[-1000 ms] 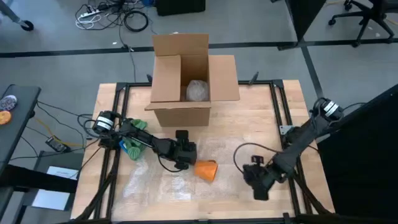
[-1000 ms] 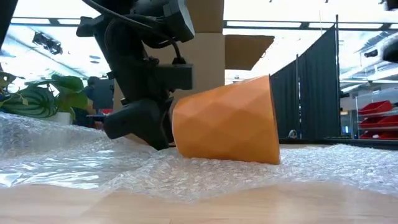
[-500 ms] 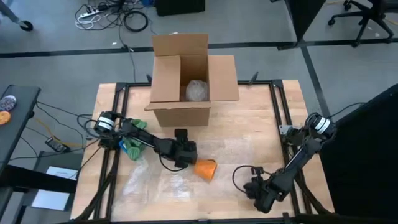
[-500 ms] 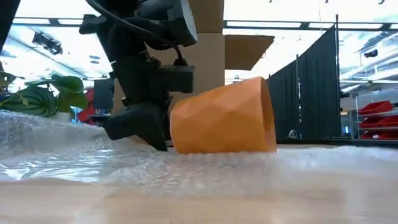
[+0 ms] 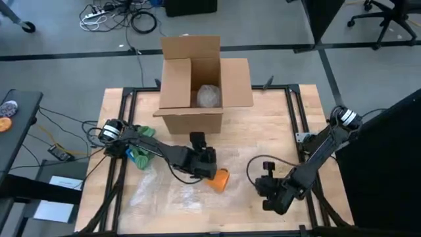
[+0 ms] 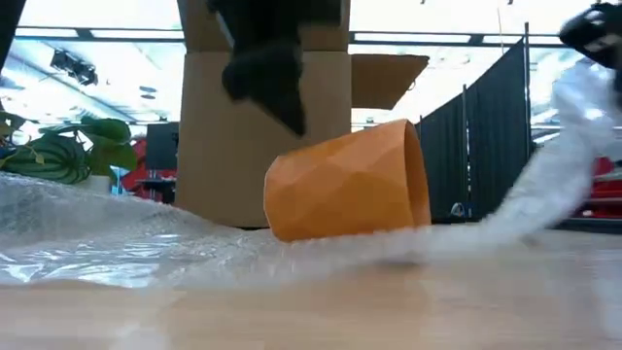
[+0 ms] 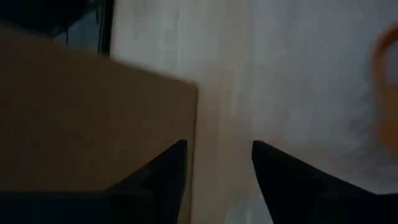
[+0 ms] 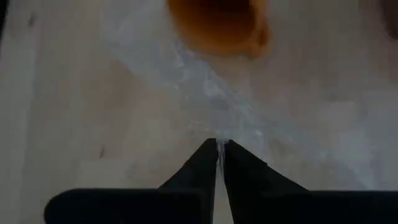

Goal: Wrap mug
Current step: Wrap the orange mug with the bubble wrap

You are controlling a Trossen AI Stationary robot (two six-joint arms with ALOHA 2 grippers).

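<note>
The orange mug (image 5: 220, 180) lies on its side on limp, slippery bubble wrap (image 6: 117, 248), just beside the parted, empty left pincer (image 5: 205, 158), while the right pincer (image 8: 219, 149), pinched on the wrap's edge, probably lifts it easily.

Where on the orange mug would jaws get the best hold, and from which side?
Probably the rim of the mug, coming from its open end: it lies on its side on the bubble wrap, and the faceted, tapered body looks wide for a cross grip.
</note>
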